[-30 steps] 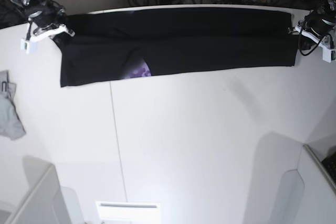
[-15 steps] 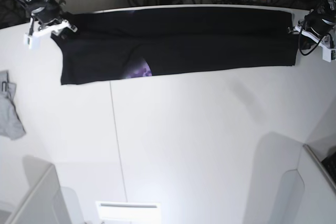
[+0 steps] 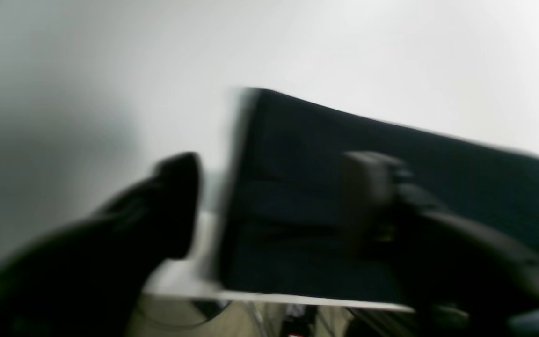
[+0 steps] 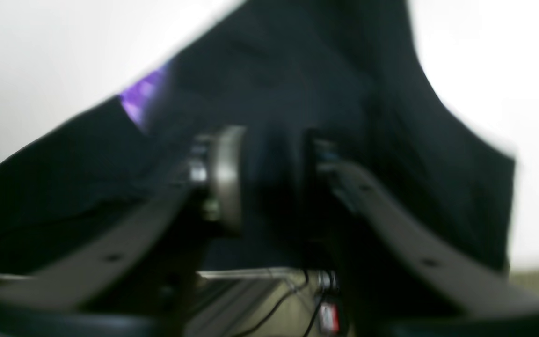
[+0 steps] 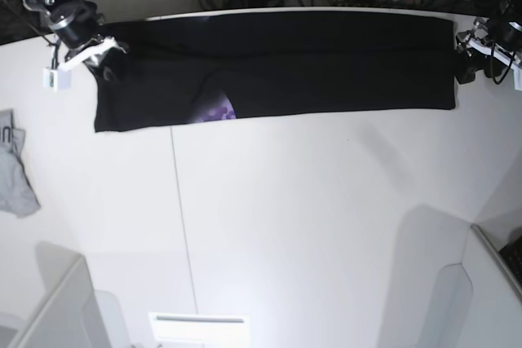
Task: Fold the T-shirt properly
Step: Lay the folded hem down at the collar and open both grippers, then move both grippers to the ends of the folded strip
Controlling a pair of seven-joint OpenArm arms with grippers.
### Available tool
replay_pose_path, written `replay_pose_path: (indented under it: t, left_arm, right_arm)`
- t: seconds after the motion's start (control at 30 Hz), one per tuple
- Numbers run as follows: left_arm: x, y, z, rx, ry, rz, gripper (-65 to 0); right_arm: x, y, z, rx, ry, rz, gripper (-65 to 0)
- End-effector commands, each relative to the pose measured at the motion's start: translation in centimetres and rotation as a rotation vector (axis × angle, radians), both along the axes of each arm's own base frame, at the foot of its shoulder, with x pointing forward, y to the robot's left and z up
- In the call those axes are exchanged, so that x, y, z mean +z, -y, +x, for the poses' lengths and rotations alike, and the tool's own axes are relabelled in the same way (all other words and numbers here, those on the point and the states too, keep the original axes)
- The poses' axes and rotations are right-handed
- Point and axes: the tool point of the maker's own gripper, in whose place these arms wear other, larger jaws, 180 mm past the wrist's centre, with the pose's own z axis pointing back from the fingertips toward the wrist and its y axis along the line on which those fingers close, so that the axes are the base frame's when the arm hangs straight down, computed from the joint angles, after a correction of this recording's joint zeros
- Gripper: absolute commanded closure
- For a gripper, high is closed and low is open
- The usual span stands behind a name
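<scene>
The T-shirt (image 5: 277,63) lies as a long folded black band along the tabletop's (image 5: 326,226) far edge, a purple print (image 5: 217,109) peeking out, no lettering legible; the left pincer (image 3: 269,206) gapes, straddling its end; the right pincer's (image 4: 272,180) grip cannot be told through blur.

Blurred view; right gripper (image 4: 272,178) over the black T-shirt (image 4: 269,93), 2 fingers (image 4: 225,180) apart, dark cloth between them; purple print (image 4: 141,100) left of gripper; white table (image 4: 54,56) around shirt.
</scene>
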Motion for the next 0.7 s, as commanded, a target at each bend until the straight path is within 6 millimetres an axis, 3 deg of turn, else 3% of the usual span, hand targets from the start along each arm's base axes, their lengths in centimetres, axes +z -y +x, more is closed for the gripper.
replay_pose_path:
  t: [0.0,0.03,0.07,0.43,0.53,0.67]
  left_arm:
    - [0.5,0.3,0.6,-0.026,0.02,0.012,-26.2]
    - [-0.2,0.8,0.6,-0.042,0.0,0.021,-13.8]
    - [-1.0,1.3,0.6,-0.055,-0.023,0.032,-0.8]
    - [-9.3,2.9,-0.1,-0.083,-0.256,0.159,0.0]
    - [-10.6,2.5,0.5,-0.074,-0.283,0.162,0.0]
    - [-10.8,1.7,2.4,-0.053,-0.272,0.176,0.0]
  right_arm:
    - [-0.2,-0.5,0.1,0.035,-0.002,-0.018,-4.2]
    - [-0.6,-1.1,0.4,0.06,-0.007,-0.032,0.0]
    - [-1.1,-1.4,0.7,0.073,-0.018,-0.048,0.0]
    - [-7.8,-0.7,0.6,0.036,-0.191,-0.165,0.0]
    - [-8.5,-0.6,1.4,0.026,-0.199,-0.155,0.0]
    - [-9.1,-0.3,3.1,0.014,-0.197,-0.142,0.0]
